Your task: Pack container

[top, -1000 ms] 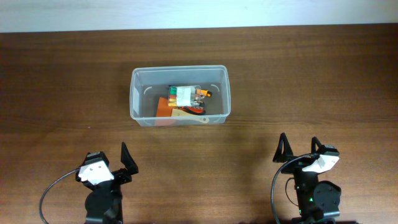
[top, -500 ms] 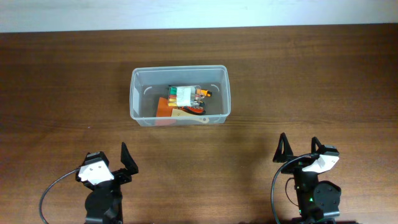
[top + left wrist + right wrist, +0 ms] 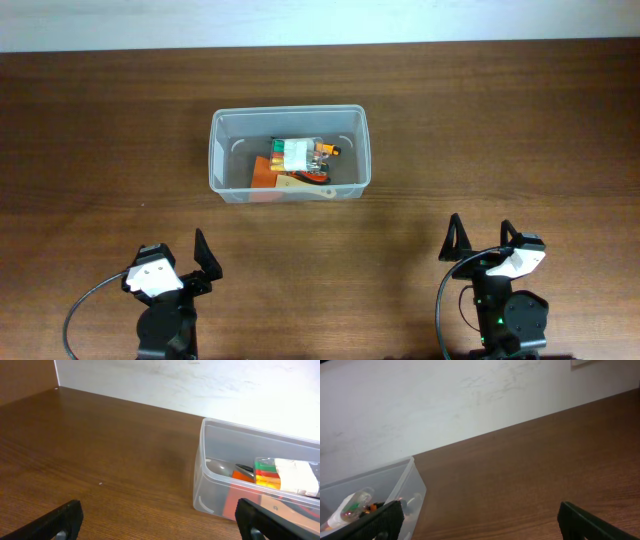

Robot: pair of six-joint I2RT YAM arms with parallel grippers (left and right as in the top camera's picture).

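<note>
The clear plastic container (image 3: pixel 222 150) stands on the brown table, back of centre. Inside it lie an orange tool (image 3: pixel 268 172), a small white box of coloured bits (image 3: pixel 296 152) and a cream-handled tool (image 3: pixel 305 186). The container also shows in the left wrist view (image 3: pixel 210 467) and in the right wrist view (image 3: pixel 395 480). My left gripper (image 3: pixel 184 256) is open and empty at the front left, well short of the container. My right gripper (image 3: pixel 481 239) is open and empty at the front right.
A white wall (image 3: pixel 320 20) runs along the table's far edge. Black cables (image 3: pixel 80 315) loop beside each arm base at the front edge.
</note>
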